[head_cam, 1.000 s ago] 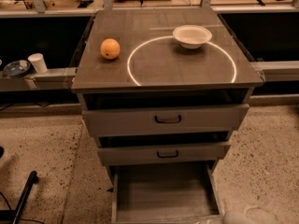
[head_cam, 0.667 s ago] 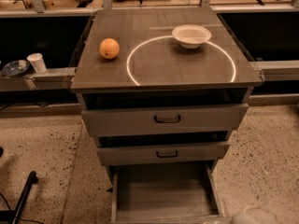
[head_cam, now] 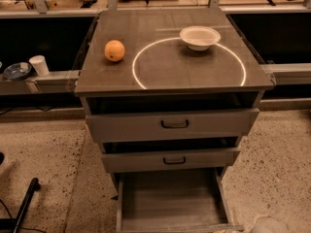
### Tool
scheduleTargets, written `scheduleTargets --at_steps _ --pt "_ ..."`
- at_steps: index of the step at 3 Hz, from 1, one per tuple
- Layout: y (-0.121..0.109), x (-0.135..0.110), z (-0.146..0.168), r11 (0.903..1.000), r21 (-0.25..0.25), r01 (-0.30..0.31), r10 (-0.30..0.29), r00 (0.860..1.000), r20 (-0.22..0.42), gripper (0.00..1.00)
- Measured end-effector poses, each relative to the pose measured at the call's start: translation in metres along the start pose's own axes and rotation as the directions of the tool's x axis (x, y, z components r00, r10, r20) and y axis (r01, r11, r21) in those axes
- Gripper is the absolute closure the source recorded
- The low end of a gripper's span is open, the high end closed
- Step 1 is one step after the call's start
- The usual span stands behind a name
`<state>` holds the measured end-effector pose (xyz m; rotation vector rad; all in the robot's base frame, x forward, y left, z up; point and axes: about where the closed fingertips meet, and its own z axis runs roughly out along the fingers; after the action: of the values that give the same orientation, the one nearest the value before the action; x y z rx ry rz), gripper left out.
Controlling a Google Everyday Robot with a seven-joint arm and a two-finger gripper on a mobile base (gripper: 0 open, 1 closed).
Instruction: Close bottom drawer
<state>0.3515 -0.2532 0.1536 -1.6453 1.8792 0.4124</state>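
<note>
The bottom drawer [head_cam: 170, 203] is the narrowest of the three grey cabinet drawers. It is pulled far out toward me and its plain grey box is empty. Its front panel [head_cam: 184, 228] lies at the lower edge of the view, and its handle is hidden. A pale rounded shape at the bottom right is part of my arm [head_cam: 269, 225]. It sits just right of the drawer's front right corner, and only its top shows.
The mid-width drawer [head_cam: 170, 159] and the widest drawer [head_cam: 172, 124] above both stand slightly open. On the cabinet top [head_cam: 160, 76] are an orange [head_cam: 114, 50] and a white bowl [head_cam: 199, 37]. A dark pole [head_cam: 24, 203] lies on the speckled floor at left.
</note>
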Motion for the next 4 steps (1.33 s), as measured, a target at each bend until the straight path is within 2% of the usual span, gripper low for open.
scheduleTargets --at_steps 1,3,4 --pt "-0.006 0.017 0.008 0.9992 0.037 -0.017 0.018 1.000 -0.013 1.00" --pt "-0.043 -0.007 0.045 0.9951 0.098 0.008 -0.018 0.995 0.100 1.00" --pt "-0.066 -0.026 0.058 0.9911 0.128 0.036 -0.057 0.985 0.164 1.00"
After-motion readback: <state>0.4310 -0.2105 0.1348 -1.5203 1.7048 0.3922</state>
